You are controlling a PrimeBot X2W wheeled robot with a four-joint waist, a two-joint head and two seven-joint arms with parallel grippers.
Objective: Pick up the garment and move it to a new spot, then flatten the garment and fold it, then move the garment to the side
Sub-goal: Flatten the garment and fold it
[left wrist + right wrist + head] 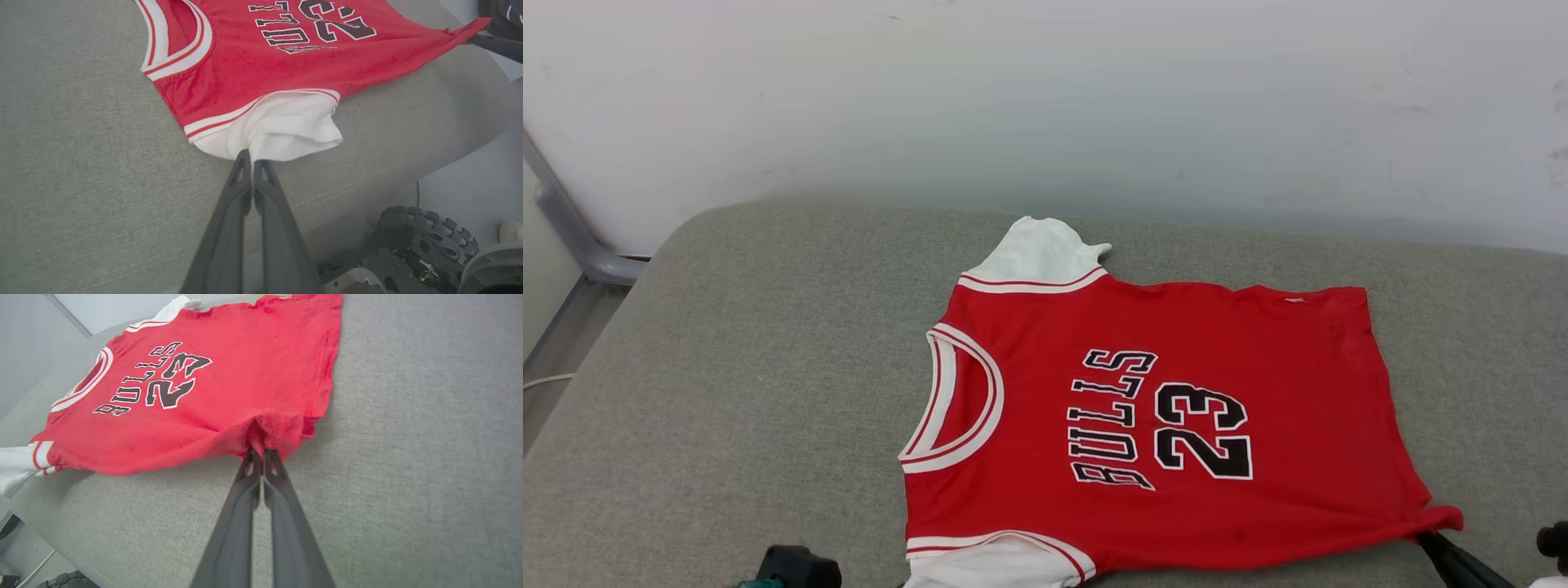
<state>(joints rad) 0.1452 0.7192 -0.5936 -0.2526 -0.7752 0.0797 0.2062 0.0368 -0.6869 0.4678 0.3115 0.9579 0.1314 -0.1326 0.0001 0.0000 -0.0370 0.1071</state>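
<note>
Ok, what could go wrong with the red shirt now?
The left gripper pinches just the edge of the white sleeve, and the right gripper just a bunched hem corner of the garment. Either bit might slip out when pulled. The bunching could leave creases. The sleeve sits near the front edge of the grey cushion, so loose cloth could slide off.

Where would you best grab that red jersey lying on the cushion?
The jersey lies flat, print up, so pinch its loose near edge, coming low from the robot's side: the left gripper is shut on the white sleeve, the right gripper on the hem corner.
</note>
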